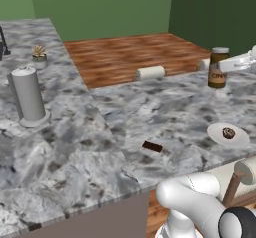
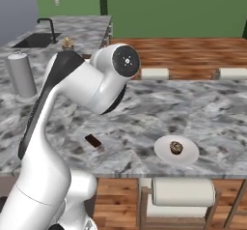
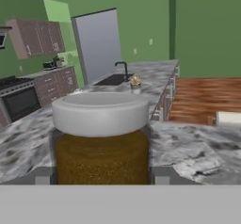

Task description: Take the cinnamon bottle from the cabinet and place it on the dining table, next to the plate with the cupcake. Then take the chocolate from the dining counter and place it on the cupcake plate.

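Now the pincer (image 1: 226,66) grasps the jar (image 1: 218,67), upright near the desk's (image 1: 150,117) far edge, likely so it can be set down standing by the plate (image 1: 228,134) with the cupcake (image 1: 229,133) at the near edge; the chocolate (image 1: 152,146) lies apart

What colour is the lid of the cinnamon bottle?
Pale grey-tan, on the cinnamon bottle; the hand view shows it best.

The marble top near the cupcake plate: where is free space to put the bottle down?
Bare marble lies between the cinnamon bottle and the plate, also between plate and chocolate. More crowded at the left: grey cylinder, small plant.
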Robot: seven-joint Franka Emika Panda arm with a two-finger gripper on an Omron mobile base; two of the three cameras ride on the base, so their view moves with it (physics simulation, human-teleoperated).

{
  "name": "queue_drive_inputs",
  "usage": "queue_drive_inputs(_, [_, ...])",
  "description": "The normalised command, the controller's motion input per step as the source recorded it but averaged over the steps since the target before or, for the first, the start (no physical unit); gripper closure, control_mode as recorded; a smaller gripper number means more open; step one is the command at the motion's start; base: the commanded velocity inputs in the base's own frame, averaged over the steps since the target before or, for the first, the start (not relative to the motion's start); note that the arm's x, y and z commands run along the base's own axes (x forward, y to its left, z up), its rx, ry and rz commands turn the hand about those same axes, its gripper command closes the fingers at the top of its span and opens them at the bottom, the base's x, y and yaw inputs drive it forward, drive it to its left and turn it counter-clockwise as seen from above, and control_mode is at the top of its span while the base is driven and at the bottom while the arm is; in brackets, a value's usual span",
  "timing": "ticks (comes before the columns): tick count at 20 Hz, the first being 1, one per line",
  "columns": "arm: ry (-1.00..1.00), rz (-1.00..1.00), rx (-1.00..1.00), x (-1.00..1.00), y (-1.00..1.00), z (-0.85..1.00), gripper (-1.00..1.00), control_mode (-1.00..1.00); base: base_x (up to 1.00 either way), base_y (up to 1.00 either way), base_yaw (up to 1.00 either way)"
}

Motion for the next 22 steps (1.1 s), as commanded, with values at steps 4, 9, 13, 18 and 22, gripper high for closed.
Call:
queue_drive_inputs(4, [0.00, 0.00, 0.00, 0.00, 0.00, 0.00, 1.00, 1.00, 0.23, -0.39, 0.00])
queue_drive_inputs(9, [0.00, 0.00, 0.00, 0.00, 0.00, 0.00, 1.00, 1.00, 0.48, -0.02, 0.00])
queue_drive_inputs(13, [0.01, 0.05, -0.01, 0.70, -0.02, -0.88, 1.00, -1.00, 0.00, 0.00, 0.00])
queue_drive_inputs(18, [0.03, 0.22, -0.07, 1.00, 0.00, -1.00, 1.00, -1.00, 0.00, 0.00, 0.00])
queue_drive_inputs(22, [0.00, -0.50, -0.29, 0.61, 0.46, -0.77, 1.00, -1.00, 0.00, 0.00, 0.00])
